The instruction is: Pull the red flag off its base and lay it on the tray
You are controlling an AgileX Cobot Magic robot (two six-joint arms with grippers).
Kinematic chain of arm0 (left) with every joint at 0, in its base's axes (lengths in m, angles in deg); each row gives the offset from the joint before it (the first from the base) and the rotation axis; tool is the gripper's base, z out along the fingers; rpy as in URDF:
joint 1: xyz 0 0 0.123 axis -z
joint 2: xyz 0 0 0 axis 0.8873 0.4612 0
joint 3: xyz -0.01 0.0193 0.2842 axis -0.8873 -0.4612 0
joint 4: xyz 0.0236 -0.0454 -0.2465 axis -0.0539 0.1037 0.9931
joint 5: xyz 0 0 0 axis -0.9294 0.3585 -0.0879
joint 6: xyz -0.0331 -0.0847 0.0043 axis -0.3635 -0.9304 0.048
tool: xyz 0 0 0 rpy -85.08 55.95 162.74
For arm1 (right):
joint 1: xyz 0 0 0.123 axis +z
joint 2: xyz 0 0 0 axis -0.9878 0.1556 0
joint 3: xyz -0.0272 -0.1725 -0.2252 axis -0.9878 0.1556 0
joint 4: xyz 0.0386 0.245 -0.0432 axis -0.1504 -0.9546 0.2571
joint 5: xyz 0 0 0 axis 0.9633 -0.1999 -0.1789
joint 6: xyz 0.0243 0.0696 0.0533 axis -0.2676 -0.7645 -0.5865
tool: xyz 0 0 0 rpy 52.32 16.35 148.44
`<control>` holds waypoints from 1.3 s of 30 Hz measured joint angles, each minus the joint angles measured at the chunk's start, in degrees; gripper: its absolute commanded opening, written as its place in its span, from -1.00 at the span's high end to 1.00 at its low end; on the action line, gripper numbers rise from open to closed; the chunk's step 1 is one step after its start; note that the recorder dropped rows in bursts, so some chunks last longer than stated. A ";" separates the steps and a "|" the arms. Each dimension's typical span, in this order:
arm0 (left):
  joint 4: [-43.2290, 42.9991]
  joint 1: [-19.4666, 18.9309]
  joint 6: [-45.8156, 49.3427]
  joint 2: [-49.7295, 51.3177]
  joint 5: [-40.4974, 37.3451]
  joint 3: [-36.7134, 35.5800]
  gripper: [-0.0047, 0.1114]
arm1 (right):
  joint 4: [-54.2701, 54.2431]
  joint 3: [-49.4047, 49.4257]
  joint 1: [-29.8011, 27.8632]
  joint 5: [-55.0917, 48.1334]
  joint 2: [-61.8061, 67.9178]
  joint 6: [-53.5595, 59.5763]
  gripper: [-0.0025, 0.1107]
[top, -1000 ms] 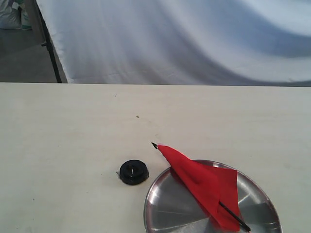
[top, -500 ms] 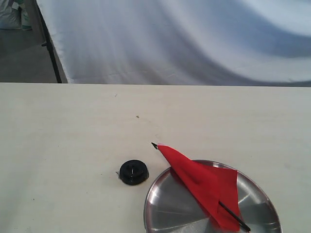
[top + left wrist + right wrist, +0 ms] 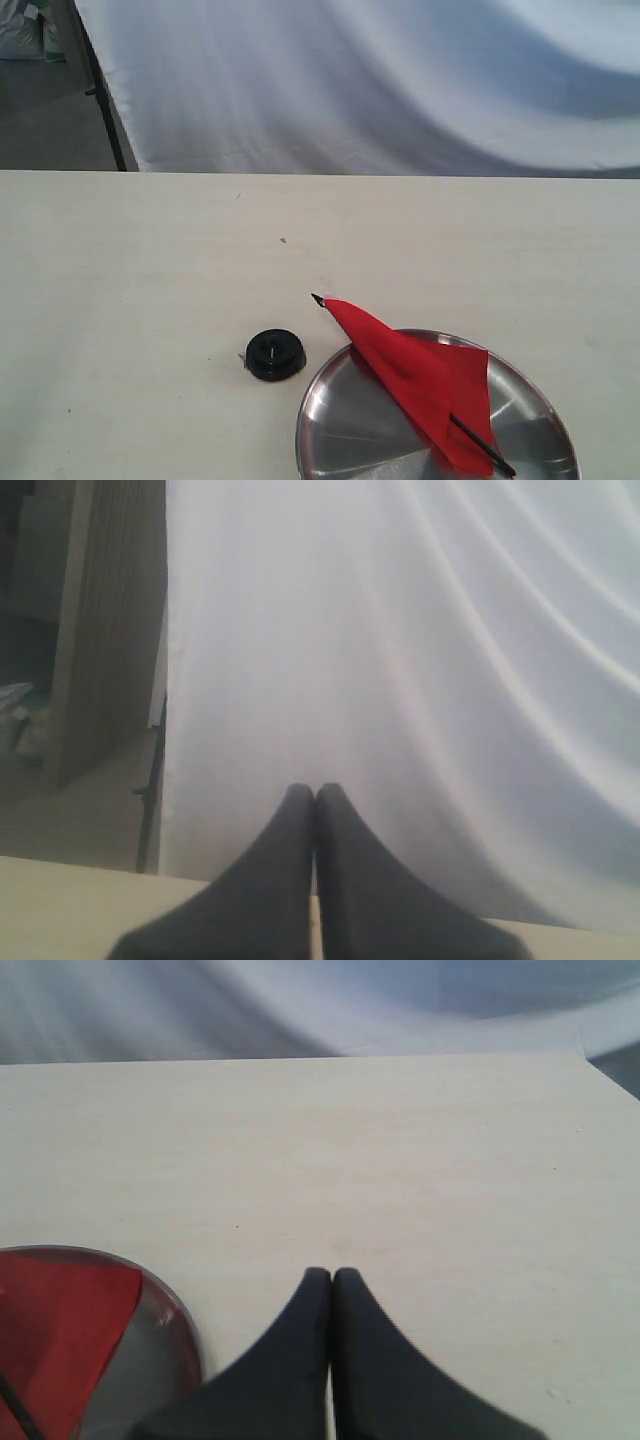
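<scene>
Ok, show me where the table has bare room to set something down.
The far half of the table, behind the base and red flag, is bare; so is the near left, beside the base. Crowded: the near right, where the flag lies across the tray.

red flag (image 3: 420, 375), black base (image 3: 275, 354), shiny silver tray (image 3: 335, 415), pale cream table (image 3: 150, 260)
</scene>
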 measured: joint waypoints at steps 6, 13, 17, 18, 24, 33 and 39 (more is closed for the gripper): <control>0.75 0.00 0.00 0.00 -0.13 -0.21 0.92 | 0.00 0.00 0.00 0.00 0.00 0.00 0.96; 30.18 0.00 0.12 0.00 -0.01 -0.21 0.92 | 0.00 0.00 0.00 0.00 0.00 0.00 0.96; 51.38 -0.16 0.12 0.00 -0.11 -0.21 0.92 | 0.00 0.00 0.00 0.00 0.00 0.00 0.96; 55.47 -0.16 0.12 0.00 -0.14 -0.21 0.92 | 0.00 0.00 0.00 0.00 0.00 0.00 0.96; 70.06 -0.16 0.12 0.00 -3.56 -0.21 0.92 | 0.00 0.00 0.00 0.00 0.00 0.00 0.96; 73.46 -0.16 0.12 -0.13 -12.67 -2.61 0.92 | 0.00 0.00 0.00 0.00 0.00 0.00 0.96; 73.46 -0.16 0.24 -0.13 -15.26 -2.70 0.92 | 0.00 0.00 0.00 0.00 0.00 0.00 0.96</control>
